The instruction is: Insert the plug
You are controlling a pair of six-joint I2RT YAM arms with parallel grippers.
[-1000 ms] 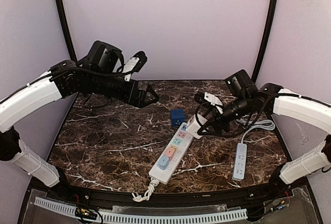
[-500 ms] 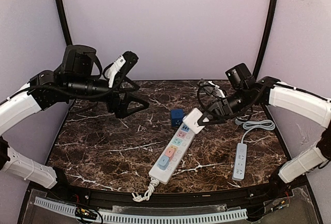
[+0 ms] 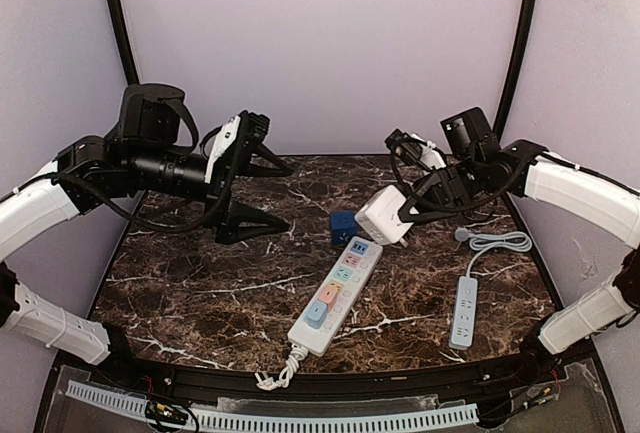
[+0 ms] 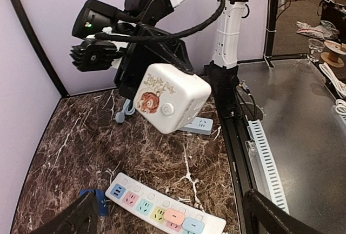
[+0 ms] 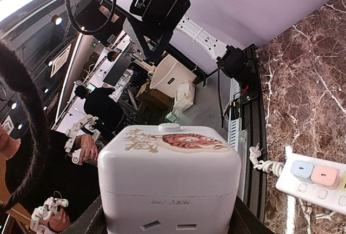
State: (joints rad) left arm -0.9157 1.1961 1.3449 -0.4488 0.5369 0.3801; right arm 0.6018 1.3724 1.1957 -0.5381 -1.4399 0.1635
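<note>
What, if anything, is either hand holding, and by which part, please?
The right hand grips the white cube plug by two opposite side faces. The left hand is open and empty.

Even soft light, faint shadows on marble table point(image 3: 200, 293); right-wrist view fisheye-bent, plug point(image 5: 170, 185) sharp, background dim

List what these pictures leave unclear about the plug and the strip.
- White cube's pins: seen clearly in no view.
- Right end effector: its tips are hidden behind the cube in the right wrist view.
- Power strip: cut off by the right edge in the right wrist view and by the bottom edge in the left wrist view.
</note>
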